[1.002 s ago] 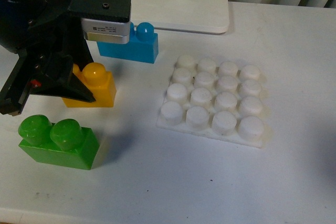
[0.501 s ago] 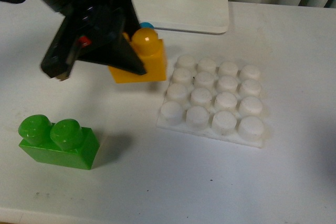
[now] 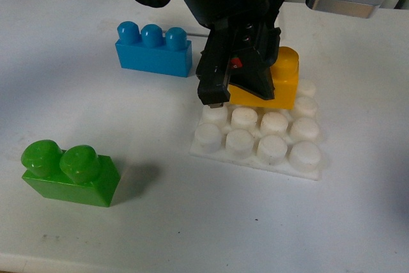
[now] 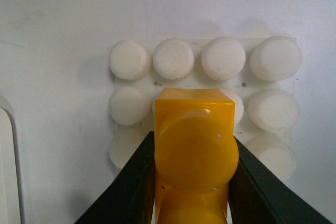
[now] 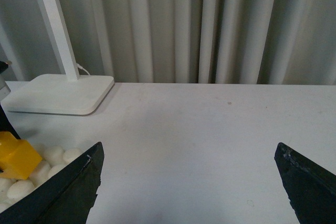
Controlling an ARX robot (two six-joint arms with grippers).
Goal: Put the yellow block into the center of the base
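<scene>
My left gripper (image 3: 246,91) is shut on the yellow block (image 3: 275,80), holding it just over the far rows of the white studded base (image 3: 259,148). In the left wrist view the yellow block (image 4: 195,150) sits clamped between the two black fingers (image 4: 131,187), with the base (image 4: 173,59) and its round studs right below it. My right gripper (image 5: 189,182) is open over bare table, nothing between its fingers. From the right wrist view the yellow block (image 5: 16,156) and some base studs (image 5: 50,156) show at one edge.
A blue three-stud brick (image 3: 153,49) stands behind and left of the base. A green two-stud brick (image 3: 69,172) sits at the front left. A white lamp stand plate (image 5: 58,94) with an upright post is near the curtain.
The left gripper has carried the yellow block off the table, up and to the right, from beside the blue brick to over the base. The blue brick is now uncovered.
</scene>
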